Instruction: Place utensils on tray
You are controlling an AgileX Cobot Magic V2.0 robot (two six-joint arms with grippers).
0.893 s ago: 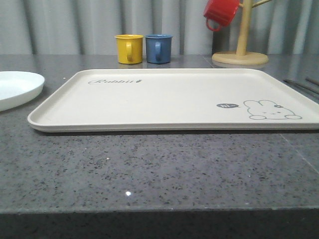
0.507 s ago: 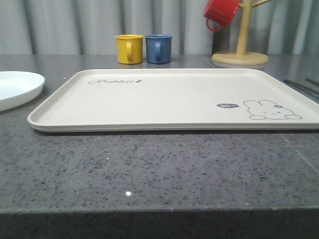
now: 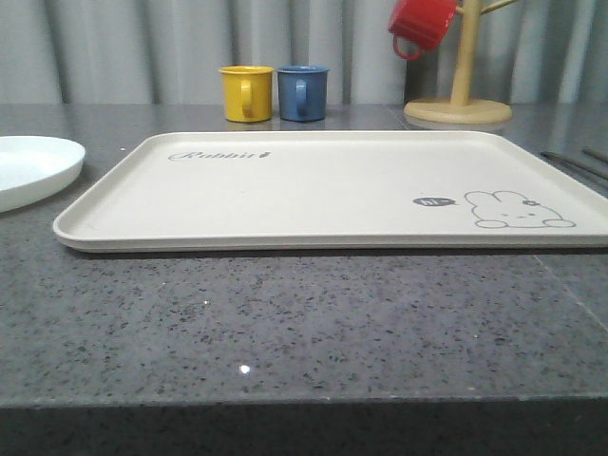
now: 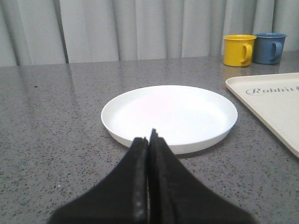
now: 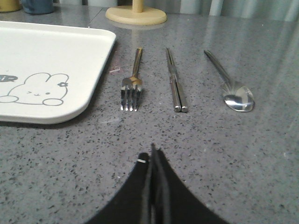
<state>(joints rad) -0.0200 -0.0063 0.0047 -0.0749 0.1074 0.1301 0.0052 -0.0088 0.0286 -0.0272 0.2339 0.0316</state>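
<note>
The cream tray (image 3: pixel 313 185) with its rabbit drawing lies flat in the middle of the grey stone counter, nothing on it. In the right wrist view its corner (image 5: pixel 93 42) shows, and beside it lie the utensils in a row: a fork (image 5: pixel 132 84), a pair of chopsticks (image 5: pixel 175 81) and a spoon (image 5: pixel 231 86), all flat on the counter. My right gripper (image 5: pixel 153 151) is shut and holds nothing, a short way in front of the fork's tines. My left gripper (image 4: pixel 149 137) is shut and holds nothing, at the near rim of a white plate (image 4: pixel 170 114).
A yellow mug (image 3: pixel 246 92) and a blue mug (image 3: pixel 303 91) stand behind the tray. A wooden mug tree (image 3: pixel 460 95) with a red mug (image 3: pixel 421 24) stands at the back right. The white plate (image 3: pixel 28 166) lies left of the tray.
</note>
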